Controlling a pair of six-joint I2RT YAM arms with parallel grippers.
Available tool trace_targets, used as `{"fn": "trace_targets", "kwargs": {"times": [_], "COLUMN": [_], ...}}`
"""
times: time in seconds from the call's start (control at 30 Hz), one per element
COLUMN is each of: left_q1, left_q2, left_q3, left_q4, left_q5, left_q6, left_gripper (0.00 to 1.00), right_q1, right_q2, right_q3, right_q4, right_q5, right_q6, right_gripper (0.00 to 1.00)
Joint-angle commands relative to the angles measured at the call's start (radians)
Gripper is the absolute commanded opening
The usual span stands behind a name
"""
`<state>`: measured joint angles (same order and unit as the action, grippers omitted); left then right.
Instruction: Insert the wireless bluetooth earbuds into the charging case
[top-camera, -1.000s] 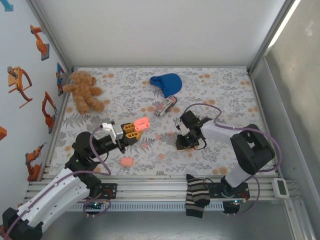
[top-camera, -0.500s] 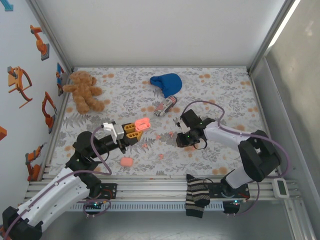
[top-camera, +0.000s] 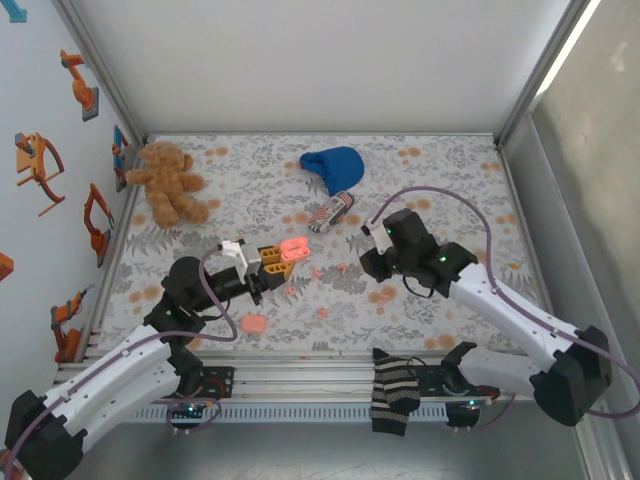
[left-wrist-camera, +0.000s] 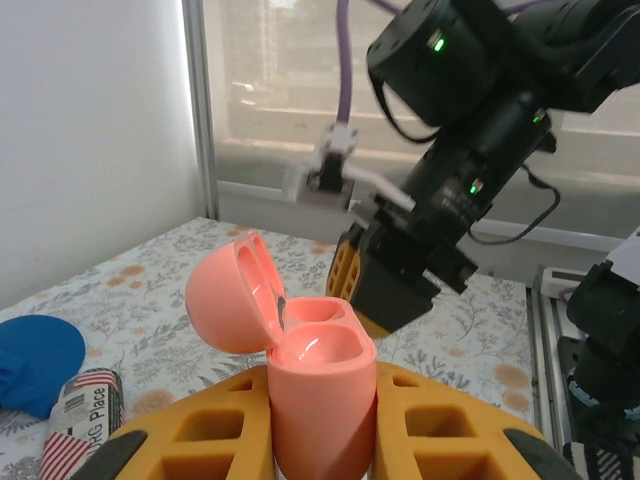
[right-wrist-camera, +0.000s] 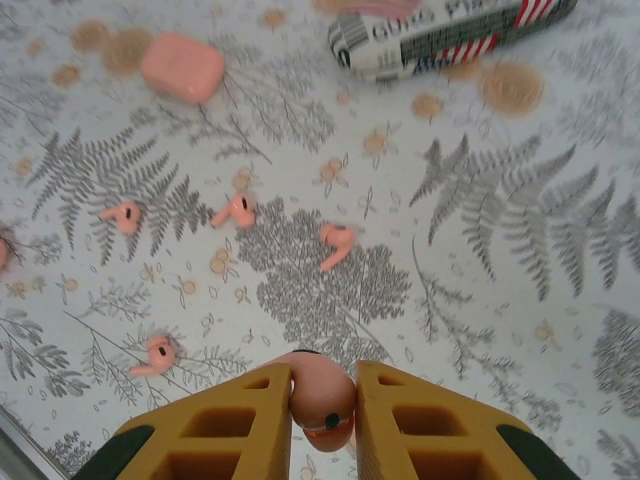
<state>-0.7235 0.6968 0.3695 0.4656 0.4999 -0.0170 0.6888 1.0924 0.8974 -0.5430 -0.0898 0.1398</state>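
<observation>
Left gripper (top-camera: 280, 260): jaws clamped on the case (left-wrist-camera: 320, 385). The case is upright with its lid flipped open, held above the table (top-camera: 450, 180) left of centre. Right gripper (right-wrist-camera: 322, 385): jaws pinched shut on one earbud (right-wrist-camera: 322, 408), over the table centre, near the case but not over it.

Step judged: carry the earbud to a well. To do it well, the left keeps the case level and steady. The right comes in from the side away from the lid, centres the earbud over one well and lowers it slowly. It lets go only once the earbud is seated. Which way the stem points can't be told, as the jaws hide most of it, so it needs checking before the drop.

Views:
- **Left wrist:** shows both wells bare and the lid standing on the left, with the right gripper behind the case. The top view is too small for that.
- **Right wrist:** shows the pinched earbud and four loose earbuds (right-wrist-camera: 235, 210) on the table below, plus a spare case (right-wrist-camera: 182, 67), shut.
- **Top:** gives the overall layout, with the spare case by the near edge.
</observation>
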Motion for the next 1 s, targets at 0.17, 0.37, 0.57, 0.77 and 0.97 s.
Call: {"fn": "trace_targets", "kwargs": {"times": [0.17, 0.37, 0.57, 0.77, 0.97], "left_q1": [-0.037, -0.053, -0.071, -0.079, -0.087], "left_q2": [0.164, 0.323, 0.429, 0.460, 0.455], "left_q3": [0.028, 0.057, 0.107, 0.124, 0.118], "left_q4": [0.192, 0.374, 0.451, 0.471, 0.471], "left_q5": [-0.007, 0.012, 0.043, 0.064, 0.068], "left_q6": [-0.047, -0.091, -0.101, -0.106, -0.106], "left_gripper": [0.00, 0.00, 0.00, 0.00, 0.00], "right_q1": [0.074, 0.176, 0.285, 0.343, 0.363], "right_q2": [-0.134, -0.152, -0.099, -0.041, -0.005], "right_q3": [0.145, 0.223, 0.275, 0.288, 0.290], "right_q4": [-0.009, 0.038, 0.048, 0.082, 0.130], "right_q5": [0.077, 0.115, 0.207, 0.279, 0.286], "right_q6": [-0.192, -0.284, -0.362, -0.409, -0.419], "right_gripper": [0.21, 0.21, 0.21, 0.21, 0.21]}}
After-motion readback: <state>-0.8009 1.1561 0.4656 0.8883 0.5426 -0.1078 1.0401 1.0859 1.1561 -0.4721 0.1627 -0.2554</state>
